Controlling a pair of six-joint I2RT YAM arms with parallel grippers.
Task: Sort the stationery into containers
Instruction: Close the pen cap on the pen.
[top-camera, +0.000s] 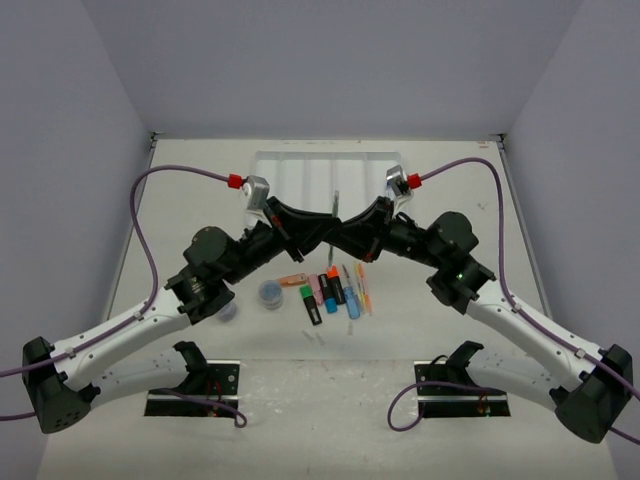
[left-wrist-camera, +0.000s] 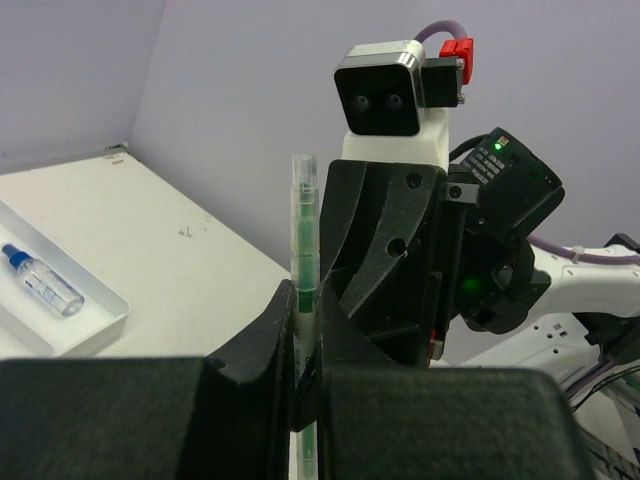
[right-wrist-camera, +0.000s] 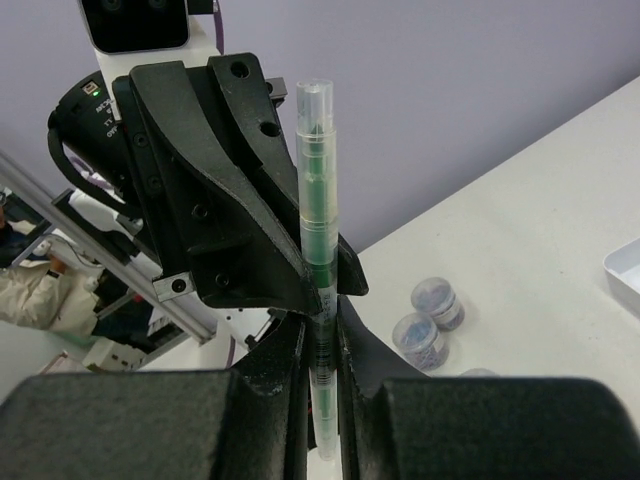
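**Right now: one green pen, two grips on it**

The left gripper (left-wrist-camera: 302, 345) has its fingers (left-wrist-camera: 262, 345) nipped in tight on the green pen (left-wrist-camera: 304, 260), around the middle of the barrel. The right gripper (right-wrist-camera: 320, 335) comes in from the other side, fingers (right-wrist-camera: 285, 350) drawn close and pinching the same pen. Neither pair shows any spread. The pen stands upright with its clear cap on top, well above the table, where the two arms meet nose to nose in the overhead view.

This looks like a mid-air handover, with the pen passing from one arm to the other. Which way it goes, I cannot tell. One grip has to let go cleanly while the other holds firm, or the pen tips and drops.

Below, the highlighters (top-camera: 330, 290) lie in a cluster on the table, with the tubs (right-wrist-camera: 428, 320) just to their left. Beyond the arms sits the tray (top-camera: 300, 170), with the blue-capped bottle (left-wrist-camera: 40, 280) already lying in one of its compartments. The pen's own slot is the next stop.
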